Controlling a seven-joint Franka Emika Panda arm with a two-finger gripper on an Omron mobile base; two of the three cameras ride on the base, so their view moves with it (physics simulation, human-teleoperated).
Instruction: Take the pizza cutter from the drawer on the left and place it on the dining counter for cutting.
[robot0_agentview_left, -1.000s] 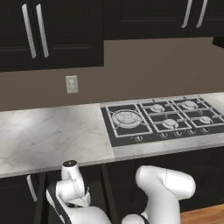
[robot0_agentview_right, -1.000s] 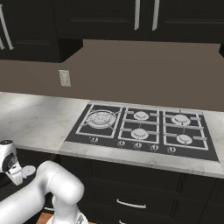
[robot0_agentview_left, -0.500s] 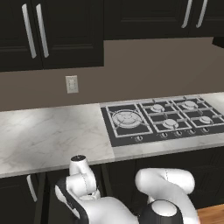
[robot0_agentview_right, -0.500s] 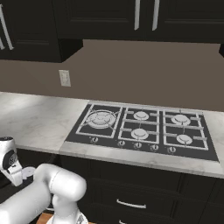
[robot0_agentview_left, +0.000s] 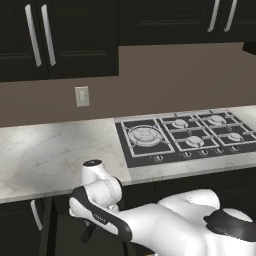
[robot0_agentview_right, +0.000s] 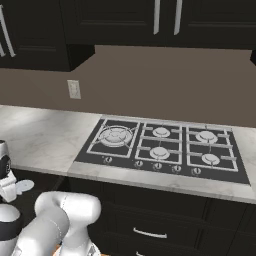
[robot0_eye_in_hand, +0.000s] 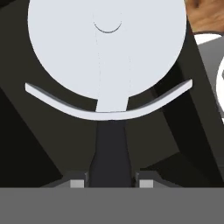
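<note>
Below the marble tabletop edge, at 7 o'clock of the gas stove, the pizza cutter was clamped by its handle.
Fingers were closed on the short, smooth black handle; the round silver-white wheel with its curved guard stood at 12 o'clock. Judged risks: the narrow handle pivoting in the grip, or the wheel clipping the dark drawer or tabletop edge during lifting.

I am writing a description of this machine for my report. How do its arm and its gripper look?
The arm is glossy white with rounded, bulging segments and dark grey to black joint caps. A black band with small pale lettering runs along one link. The gripper has two small dark fingertips with pale grey pads. No cables show.
</note>
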